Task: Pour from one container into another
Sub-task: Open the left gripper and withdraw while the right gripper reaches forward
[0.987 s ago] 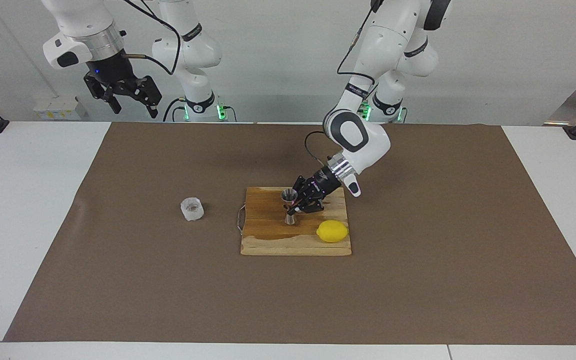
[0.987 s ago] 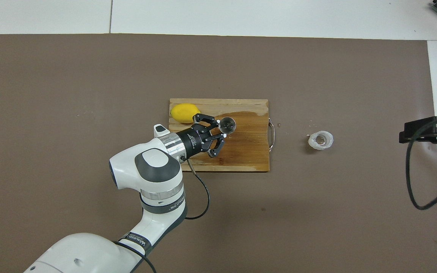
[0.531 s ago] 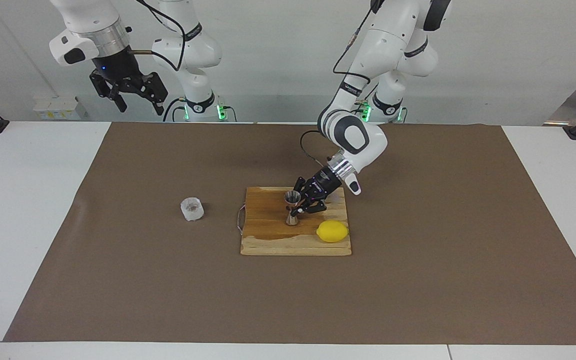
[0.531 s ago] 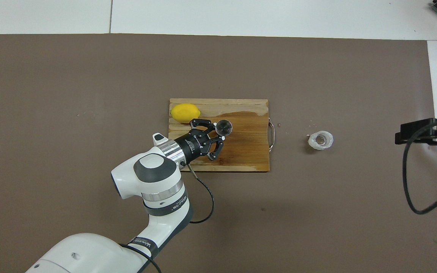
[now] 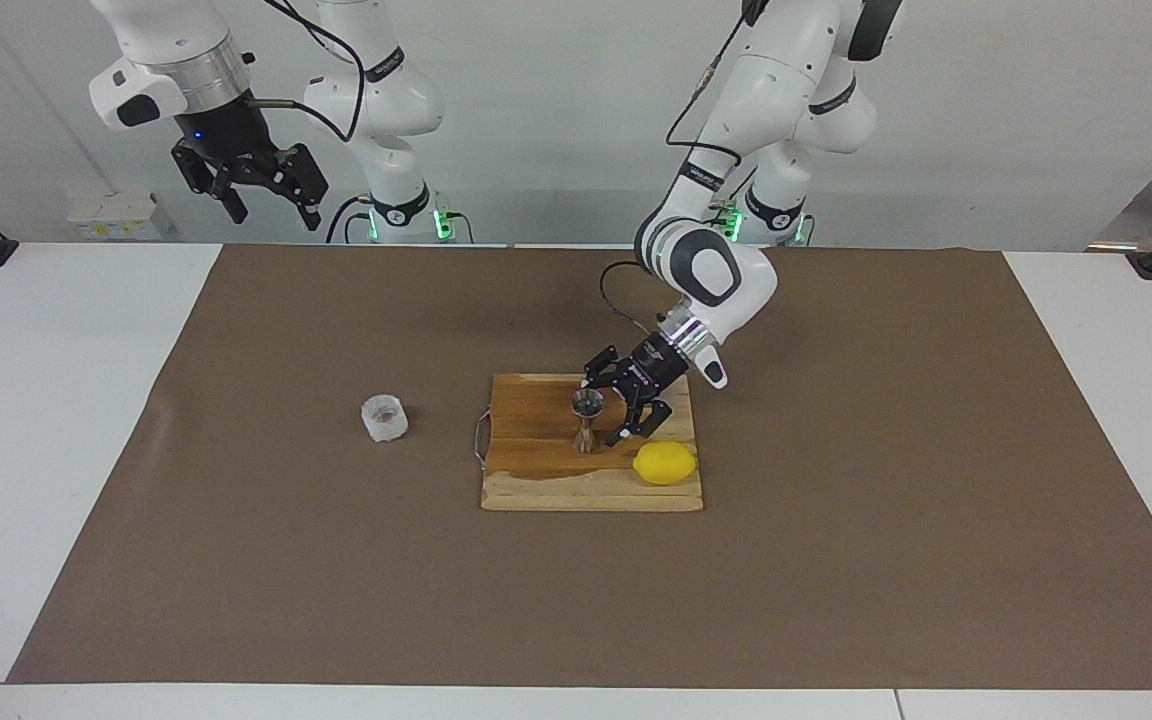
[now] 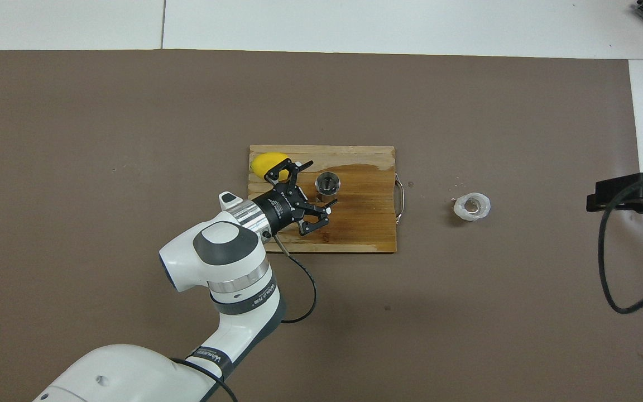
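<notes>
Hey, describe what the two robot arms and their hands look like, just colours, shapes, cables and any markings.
Both arms are glossy white with rounded joint housings, dark grey caps and bands, and silver wrist rings. The left hand and the right hand are black, skeletal linkages with two fingers. A thin black cable loops from each wrist. Small lettering marks the left forearm's dark band, and green lights glow at the bases.

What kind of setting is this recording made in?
Likely a robotics lab staged as a kitchen or bar counter: brown mat-covered table, wooden cutting board carrying a yellow lemon and shiny steel hourglass jigger.
</notes>
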